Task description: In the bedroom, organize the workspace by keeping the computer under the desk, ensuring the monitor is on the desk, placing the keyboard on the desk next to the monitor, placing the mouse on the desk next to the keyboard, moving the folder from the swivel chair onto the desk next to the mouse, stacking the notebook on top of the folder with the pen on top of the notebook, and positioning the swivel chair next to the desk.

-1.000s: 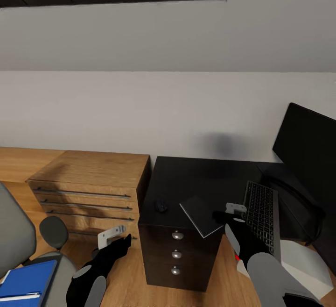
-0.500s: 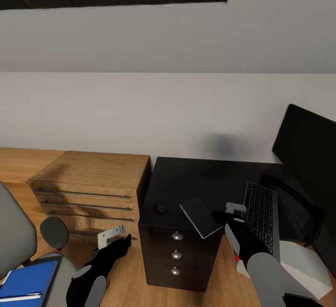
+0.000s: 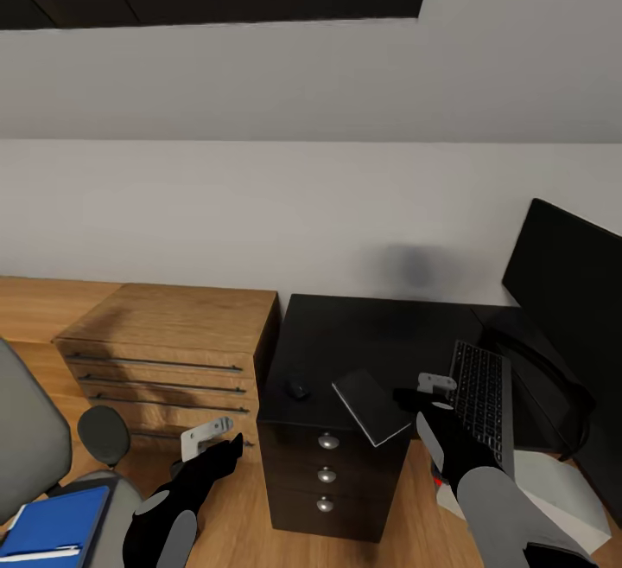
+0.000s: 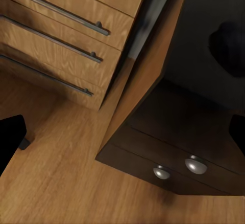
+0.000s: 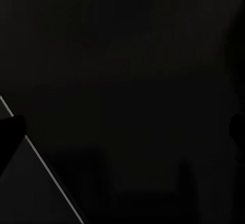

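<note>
The right gripper point(image 3: 406, 398) sat at the thin, stiff notebook point(image 3: 371, 405) overhanging the desk point(image 3: 371, 335), grip unclear; left gripper's point(image 3: 226, 440) fingers apart, empty.

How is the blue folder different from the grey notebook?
The folder is bright blue; the notebook is grey with pale edges. The folder lies on the swivel chair, while the notebook sits on the black desk, one corner poking past the front edge. The folder has a white pen on it; the notebook has nothing on top. Both are flat and rectangular.
</note>
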